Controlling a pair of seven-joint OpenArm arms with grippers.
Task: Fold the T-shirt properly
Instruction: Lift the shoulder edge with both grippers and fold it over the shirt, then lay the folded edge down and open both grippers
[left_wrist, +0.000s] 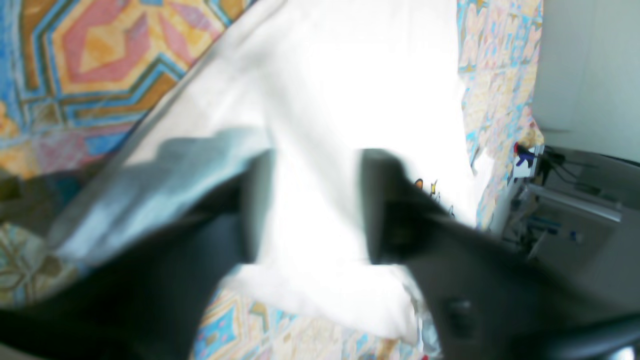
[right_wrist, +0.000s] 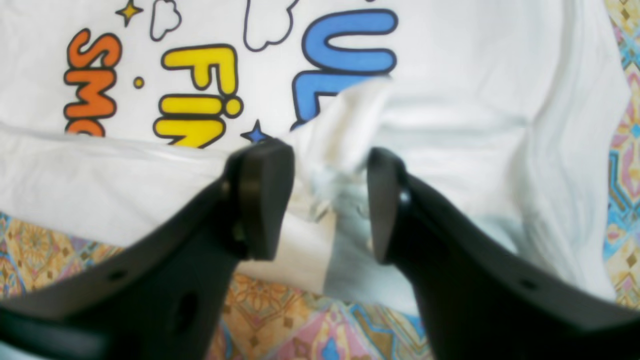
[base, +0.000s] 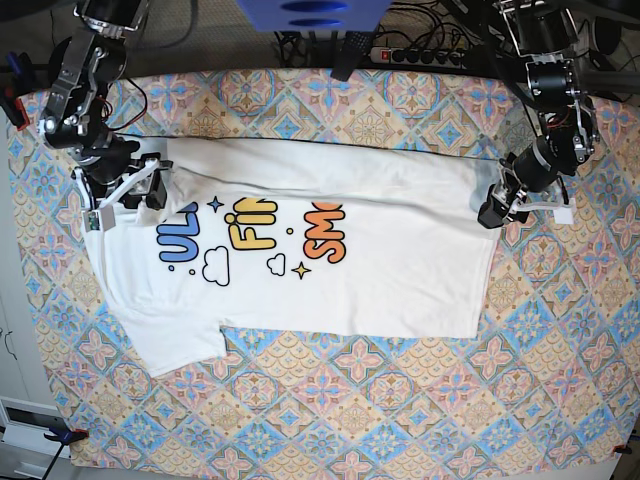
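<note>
The white T-shirt (base: 380, 280) lies spread across the patterned tablecloth (base: 330, 420), its far long side folded over onto itself so that it covers the tops of the blue, yellow and orange letters (base: 250, 235). My left gripper (base: 492, 208) is at the shirt's right end. In the blurred left wrist view its fingers stand wide apart, gripper (left_wrist: 315, 160) open, with white T-shirt (left_wrist: 350, 75) cloth behind the gap. My right gripper (base: 150, 185) is at the shirt's left end. The right wrist view shows that gripper (right_wrist: 325, 150) open, and a bunched ridge of T-shirt (right_wrist: 450, 75) rises loose between its fingers.
A short sleeve (base: 170, 350) sticks out at the near left. A power strip (base: 420, 55) and cables lie behind the table, with a blue object (base: 310, 10) at the back edge. Small clamps (base: 62, 432) hold the cloth at the corners.
</note>
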